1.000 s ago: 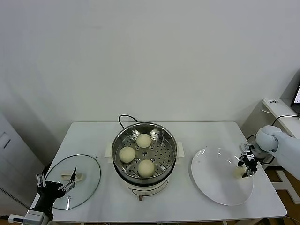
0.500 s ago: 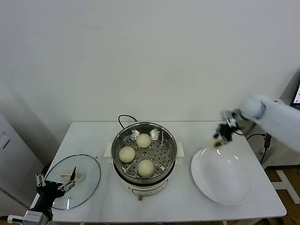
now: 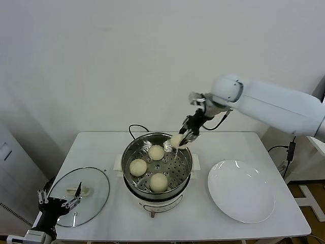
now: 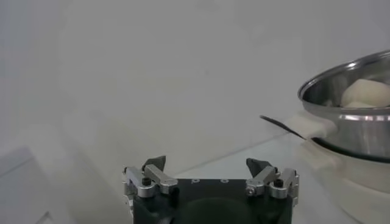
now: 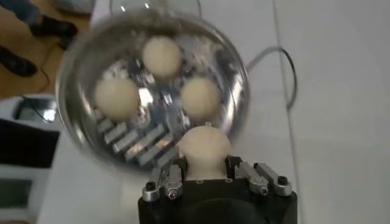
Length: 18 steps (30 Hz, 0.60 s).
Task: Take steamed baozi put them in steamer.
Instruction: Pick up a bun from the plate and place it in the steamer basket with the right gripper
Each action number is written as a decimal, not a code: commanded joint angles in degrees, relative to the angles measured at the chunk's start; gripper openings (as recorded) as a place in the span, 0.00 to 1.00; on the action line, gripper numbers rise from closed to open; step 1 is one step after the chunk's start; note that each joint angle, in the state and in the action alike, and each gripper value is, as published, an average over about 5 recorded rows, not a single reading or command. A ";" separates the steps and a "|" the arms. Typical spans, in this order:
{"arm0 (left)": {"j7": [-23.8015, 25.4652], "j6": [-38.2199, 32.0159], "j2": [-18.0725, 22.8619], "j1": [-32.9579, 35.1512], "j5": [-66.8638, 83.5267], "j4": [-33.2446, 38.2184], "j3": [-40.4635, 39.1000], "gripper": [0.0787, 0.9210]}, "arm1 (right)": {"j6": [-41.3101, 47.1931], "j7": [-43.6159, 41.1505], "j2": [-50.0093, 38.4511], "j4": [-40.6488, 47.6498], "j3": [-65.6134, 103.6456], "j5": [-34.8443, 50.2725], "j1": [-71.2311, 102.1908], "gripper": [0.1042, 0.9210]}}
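Observation:
The steamer [image 3: 131, 152] stands mid-table, a shiny steel pot with a perforated floor. Three cream-white baozi lie inside it [image 3: 156, 152] [image 3: 137, 167] [image 3: 158, 181]. My right gripper [image 3: 181, 138] hangs over the pot's back right rim, shut on another baozi [image 3: 176, 140]. The right wrist view looks down into the steamer [image 5: 79, 61] with the held baozi [image 5: 204, 146] pinched between the fingers [image 5: 182, 167]. My left gripper [image 3: 60, 200] is parked open at the table's front left corner, empty in the left wrist view [image 4: 207, 167].
A bare white plate [image 3: 241, 190] lies right of the steamer. The glass lid [image 3: 96, 185] lies flat at the front left, beside the left gripper. The steamer's black cord [image 3: 133, 128] loops behind the pot.
My right arm has lifted the baozi off the white plate and swung it leftward to above the steamer's back right rim. The left arm has not moved.

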<state>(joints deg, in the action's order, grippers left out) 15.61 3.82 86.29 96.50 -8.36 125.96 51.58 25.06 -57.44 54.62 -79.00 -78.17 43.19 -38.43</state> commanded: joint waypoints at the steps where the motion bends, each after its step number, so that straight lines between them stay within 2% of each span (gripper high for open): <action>1: 0.03 -0.16 0.07 0.04 0.24 -0.27 0.05 0.88 | 5.54 5.53 2.98 -5.10 -4.25 -0.50 3.36 0.39; 10: 0.02 -0.18 -0.22 0.01 0.86 -0.44 0.75 0.88 | 5.38 7.25 1.84 -3.50 -3.79 -3.28 5.50 0.42; 18: 0.03 -0.23 0.03 0.08 0.77 -0.27 0.64 0.88 | 4.97 9.02 2.33 -1.72 -2.51 -3.78 6.22 0.62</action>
<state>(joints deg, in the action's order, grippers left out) 15.62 3.67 86.31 96.47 -7.68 125.63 52.14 29.10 -50.60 56.37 -80.97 -80.59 40.43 -33.38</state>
